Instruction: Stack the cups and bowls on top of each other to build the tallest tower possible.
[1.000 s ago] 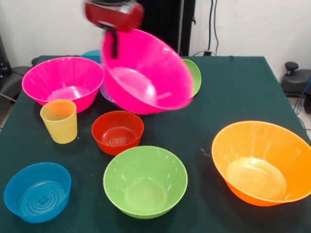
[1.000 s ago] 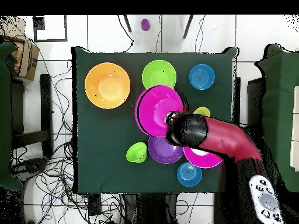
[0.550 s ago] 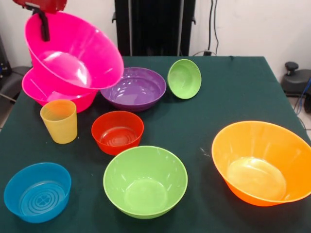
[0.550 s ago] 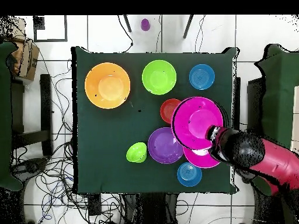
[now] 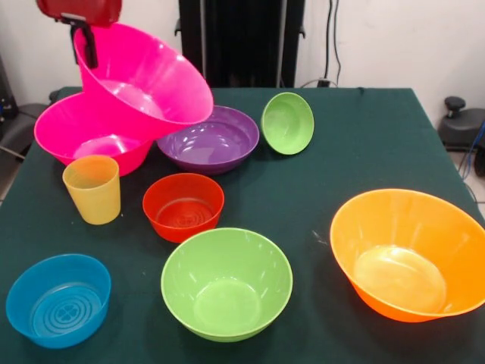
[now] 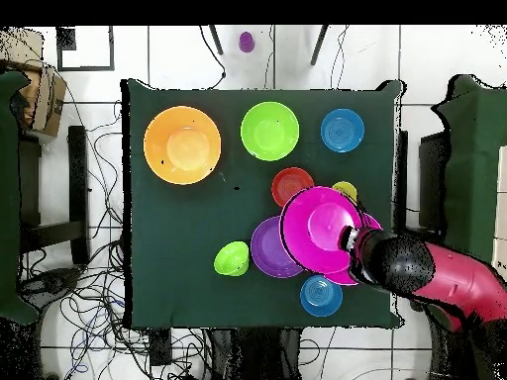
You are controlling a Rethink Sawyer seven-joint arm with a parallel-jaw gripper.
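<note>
The carried pink bowl [image 5: 148, 76] has shifted back toward the table centre since half a second ago, and now hangs tilted above the second pink bowl [image 5: 95, 136], overlapping its rim and, in the front view, the near edge of the purple bowl [image 5: 212, 139]. The hand [image 5: 85, 34] is clamped on the carried bowl's upper rim, one finger showing inside the wall. The bowl is not yet seated; it is off-level and displaced to one side of the bowl below.

Progress, as judged from the layout: no tower stands yet. Placing this bowl would form the first nested pair. All other pieces rest singly on the table [image 5: 364, 144]:
- yellow cup [image 5: 92, 189], upright, just in front of the lower pink bowl
- red-orange bowl [image 5: 183, 206], beside the cup
- large lime bowl [image 5: 226, 283], at the front centre
- small lime bowl [image 5: 288, 123], tipped on its side next to the purple bowl
- orange bowl [image 5: 409, 254], well apart on the other side
- blue bowl [image 5: 59, 299], at the front corner
- second blue bowl [image 6: 321, 295], seen only from overhead, close to the arm [image 6: 446, 282]

Most of the stacking remains
</note>
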